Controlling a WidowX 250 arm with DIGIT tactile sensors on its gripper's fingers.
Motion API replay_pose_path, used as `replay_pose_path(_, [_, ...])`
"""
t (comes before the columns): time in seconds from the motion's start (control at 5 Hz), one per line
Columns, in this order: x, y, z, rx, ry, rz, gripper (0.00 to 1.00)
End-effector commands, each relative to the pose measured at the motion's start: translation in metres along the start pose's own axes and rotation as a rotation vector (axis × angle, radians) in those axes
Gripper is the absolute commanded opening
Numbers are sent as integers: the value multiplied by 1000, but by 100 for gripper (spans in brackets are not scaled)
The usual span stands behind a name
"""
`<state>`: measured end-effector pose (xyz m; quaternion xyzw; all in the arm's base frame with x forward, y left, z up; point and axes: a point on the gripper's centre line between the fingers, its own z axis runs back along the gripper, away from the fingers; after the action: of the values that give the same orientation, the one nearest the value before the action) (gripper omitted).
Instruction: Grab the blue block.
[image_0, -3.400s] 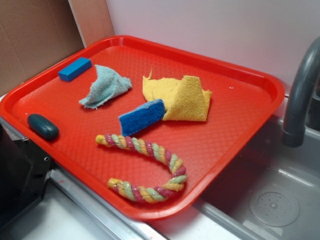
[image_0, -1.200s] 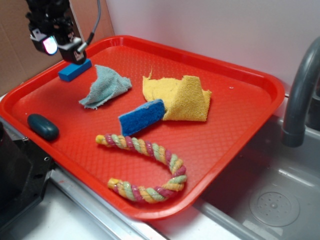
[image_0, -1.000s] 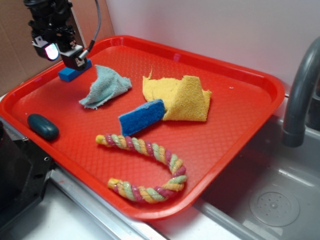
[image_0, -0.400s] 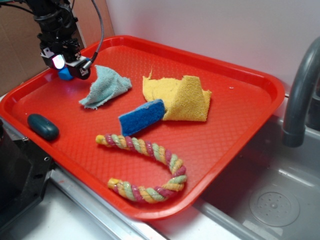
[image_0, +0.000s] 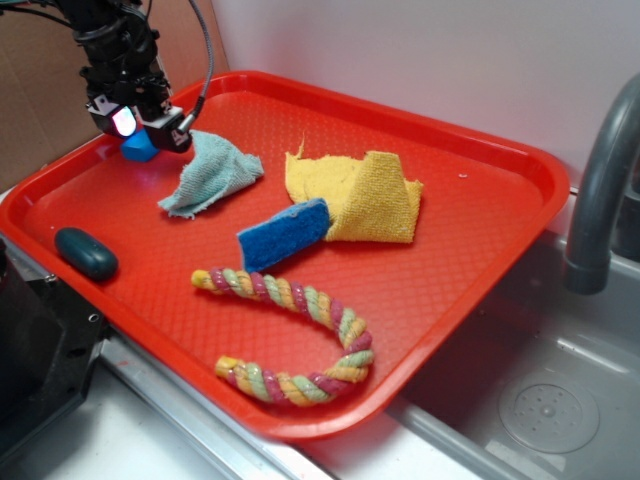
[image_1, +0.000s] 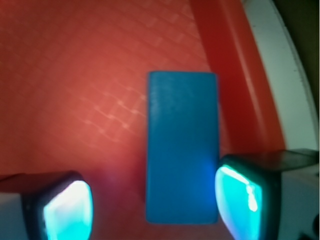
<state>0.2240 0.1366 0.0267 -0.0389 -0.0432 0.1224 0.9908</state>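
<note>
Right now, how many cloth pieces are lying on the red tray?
2: the crumpled light-blue cloth beside the gripper, and the folded yellow cloth behind the blue sponge. None seems hidden.

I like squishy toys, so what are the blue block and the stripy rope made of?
The blue block looks like hard plastic or painted wood: smooth faces, sharp straight edges, so probably not squishy. The stripy rope looks like soft twisted cotton cord, with fuzzy pink, yellow and green strands.

High oblique exterior; close downward wrist view.
</note>
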Motion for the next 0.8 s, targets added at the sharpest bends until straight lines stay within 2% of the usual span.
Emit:
replay_pose_path(0.0, [4,-9,17,-34,-29,70,100])
replay_pose_path(0.2, [3,-7,24,33,-54,182,100])
replay_pose_path(0.4, [3,-14,23,143,-44,309,100])
replay_pose_path(0.6, [4,-15,23,154,-30,331,100])
